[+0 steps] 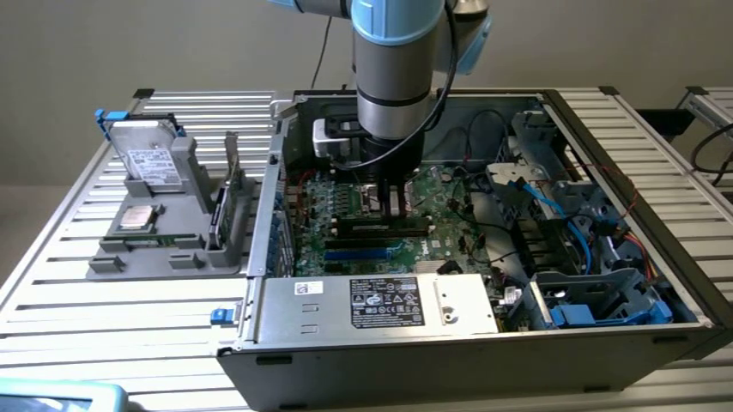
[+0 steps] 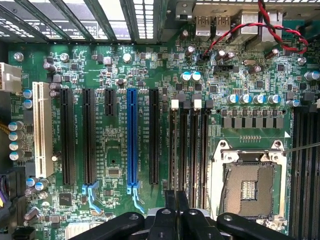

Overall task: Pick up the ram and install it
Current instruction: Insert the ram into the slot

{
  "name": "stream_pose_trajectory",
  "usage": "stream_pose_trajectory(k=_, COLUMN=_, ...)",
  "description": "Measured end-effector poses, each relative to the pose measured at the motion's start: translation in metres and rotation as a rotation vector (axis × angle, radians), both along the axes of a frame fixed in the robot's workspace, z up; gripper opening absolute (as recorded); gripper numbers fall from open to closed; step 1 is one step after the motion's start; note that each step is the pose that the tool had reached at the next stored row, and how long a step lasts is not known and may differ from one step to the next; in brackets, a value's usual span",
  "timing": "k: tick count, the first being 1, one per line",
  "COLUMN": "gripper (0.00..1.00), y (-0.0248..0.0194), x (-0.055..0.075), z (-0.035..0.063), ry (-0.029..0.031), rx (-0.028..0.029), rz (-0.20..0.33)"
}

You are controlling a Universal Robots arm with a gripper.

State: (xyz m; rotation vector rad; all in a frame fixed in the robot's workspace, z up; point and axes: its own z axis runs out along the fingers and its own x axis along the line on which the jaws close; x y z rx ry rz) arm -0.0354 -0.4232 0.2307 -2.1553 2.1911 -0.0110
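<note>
The ram point(image 1: 232, 190) is a long, narrow green stick standing on edge in a grey holder point(image 1: 172, 249) outside the case, at the exterior view's left. My gripper point(image 1: 384, 204) hangs inside the open computer case, low over the green motherboard point(image 1: 343, 206) and well apart from the ram. In the wrist view the gripper point(image 2: 176, 194) is shut, its black fingers point(image 2: 170, 210) pressed together just over the long black memory slots point(image 2: 189, 145) beside the CPU socket point(image 2: 247, 182). I see nothing held between them.
The case walls point(image 1: 269, 197) ring the motherboard. A silver power supply point(image 1: 378, 302) lies along the near side, and cables and blue drive cages point(image 1: 584, 292) fill the exterior view's right. A silver drive point(image 1: 149, 154) and a chip point(image 1: 137, 216) sit in the grey holder.
</note>
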Motion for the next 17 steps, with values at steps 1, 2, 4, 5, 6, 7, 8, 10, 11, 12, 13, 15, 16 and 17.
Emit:
stream_pose_trajectory(k=1, gripper=0.12, y=0.0000, x=0.000, z=0.0000, ry=0.0000, rx=0.0000, rz=0.000)
stream_pose_trajectory(k=2, gripper=0.12, y=0.0000, x=0.000, z=0.0000, ry=0.0000, rx=0.0000, rz=0.000)
stream_pose_trajectory(k=4, gripper=0.12, y=0.0000, x=0.000, z=0.0000, ry=0.0000, rx=0.0000, rz=0.000)
stream_pose_trajectory(k=5, gripper=0.12, y=0.0000, x=0.000, z=0.0000, ry=-0.0001, rx=0.0000, rz=0.000)
stream_pose_trajectory(k=6, gripper=0.12, y=0.0000, x=0.000, z=0.0000, ry=-0.0001, rx=0.0000, rz=0.000)
stream_pose_trajectory(k=7, gripper=0.14, y=0.0000, x=0.000, z=0.0000, ry=0.0000, rx=0.0000, rz=0.000)
stream_pose_trajectory(k=8, gripper=0.20, y=0.0000, x=0.000, z=0.0000, ry=0.0000, rx=0.0000, rz=0.000)
stream_pose_trajectory(k=10, gripper=0.26, y=0.0000, x=0.000, z=0.0003, ry=0.0000, rx=-0.0001, rz=0.000)
stream_pose_trajectory(k=11, gripper=0.26, y=0.0000, x=0.000, z=0.0018, ry=-0.0001, rx=0.0002, rz=0.000)
stream_pose_trajectory(k=12, gripper=0.38, y=0.0000, x=0.000, z=0.0045, ry=0.0000, rx=0.0002, rz=0.000)
stream_pose_trajectory(k=13, gripper=0.38, y=0.0000, x=0.000, z=0.0076, ry=0.0000, rx=0.0000, rz=0.000)
stream_pose_trajectory(k=15, gripper=0.49, y=0.0000, x=0.000, z=0.0117, ry=0.0000, rx=-0.0002, rz=0.000)
stream_pose_trajectory(k=16, gripper=0.49, y=0.0000, x=0.000, z=0.0121, ry=0.0000, rx=-0.0005, rz=0.000)
stream_pose_trajectory(k=17, gripper=0.55, y=0.0000, x=0.000, z=0.0120, ry=-0.0001, rx=-0.0009, rz=0.000)
